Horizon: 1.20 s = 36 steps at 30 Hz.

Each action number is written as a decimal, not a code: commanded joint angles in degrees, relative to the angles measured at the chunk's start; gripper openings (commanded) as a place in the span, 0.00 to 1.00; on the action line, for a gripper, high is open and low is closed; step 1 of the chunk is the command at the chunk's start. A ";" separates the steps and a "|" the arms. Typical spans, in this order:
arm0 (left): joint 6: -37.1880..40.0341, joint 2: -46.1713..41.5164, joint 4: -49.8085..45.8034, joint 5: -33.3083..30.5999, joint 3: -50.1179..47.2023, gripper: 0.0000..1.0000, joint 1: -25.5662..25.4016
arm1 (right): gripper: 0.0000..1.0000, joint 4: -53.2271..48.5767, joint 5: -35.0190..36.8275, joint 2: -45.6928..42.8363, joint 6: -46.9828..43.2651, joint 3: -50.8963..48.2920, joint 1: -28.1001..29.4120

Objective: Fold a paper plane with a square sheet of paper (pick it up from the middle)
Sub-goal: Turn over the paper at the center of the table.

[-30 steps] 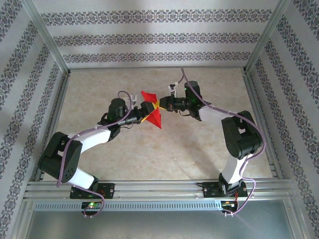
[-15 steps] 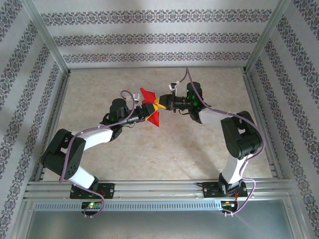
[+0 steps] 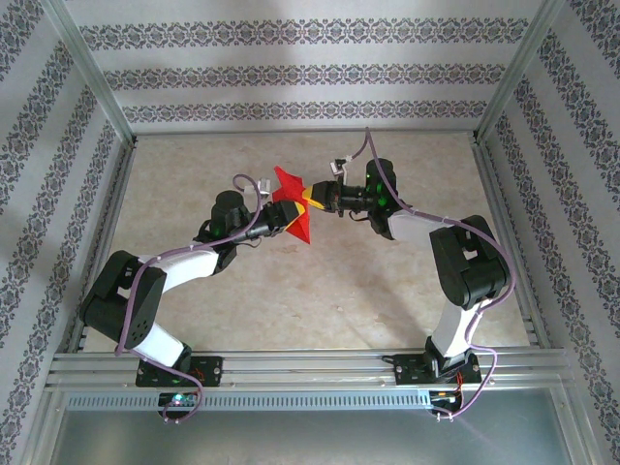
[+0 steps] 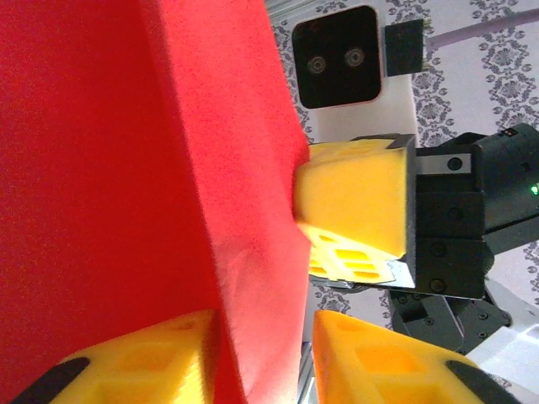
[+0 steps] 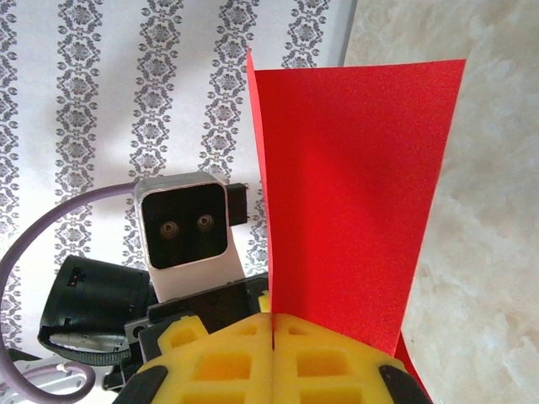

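Top external view, entry for one item held in mid-air.

Item: thin, bright red square sheet of paper, creased into pointed flaps. It hangs over the middle of the pale marbled tabletop, between the two arms and clear of the surface.

Right gripper: in the right wrist view its yellow latticed fingers are pressed fully together on the sheet, which rises upright from the seam between them.

Left gripper: in the left wrist view its yellow fingers stand partway apart, one on each side of the sheet. A gap shows beside the paper, so this reads as no firm hold yet.

Hazards, as judged:
- If the left jaws close away from the intended crease, they would press in a stray fold.
- Once both ends are clamped, arms drawing apart could tear the thin paper, and arms pushing together could buckle it.
- One pinch at an edge carries the whole sheet, so a sharp wrist turn might let it slip out.

Obscured:
- The fold pattern cannot be read from above because the flaps overlap.
- The sheet runs off the frame in the left wrist view.
- Whether the near left finger touches the paper cannot be told.
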 commanded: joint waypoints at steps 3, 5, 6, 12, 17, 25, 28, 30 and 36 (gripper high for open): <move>-2.05 0.53 7.45 1.76 1.04 0.26 0.70 | 0.06 2.55 -2.14 0.54 0.53 -1.51 -0.45; -2.06 0.63 7.50 1.73 1.00 0.24 0.91 | 0.06 2.55 -2.23 0.54 0.53 -1.77 -0.54; -2.10 0.63 7.59 1.59 0.82 0.23 0.89 | 0.06 2.55 -2.36 0.54 0.52 -1.90 -0.53; -2.04 0.41 7.16 1.30 0.49 0.18 1.12 | 0.10 2.55 -2.08 0.32 0.70 -2.15 -0.71; -1.97 0.41 5.69 0.99 0.65 0.15 1.38 | 0.19 2.38 -1.71 -0.24 0.70 -1.98 -0.97; 0.62 -0.41 -2.93 -0.49 0.69 0.12 2.03 | 0.49 -3.24 3.00 -4.38 -6.19 -4.46 -4.62; 4.68 -1.90 -12.90 -1.98 1.84 0.11 2.52 | 0.55 -8.85 6.02 -6.87 -11.22 -5.78 -6.90; 9.78 -3.25 -24.16 -4.54 4.26 0.10 2.53 | 0.56 -14.64 8.55 -8.79 -16.01 -6.17 -8.25; 26.35 -4.47 -61.49 -20.80 16.63 0.09 1.69 | 0.64 -36.28 23.57 -17.97 -34.34 -5.20 -10.43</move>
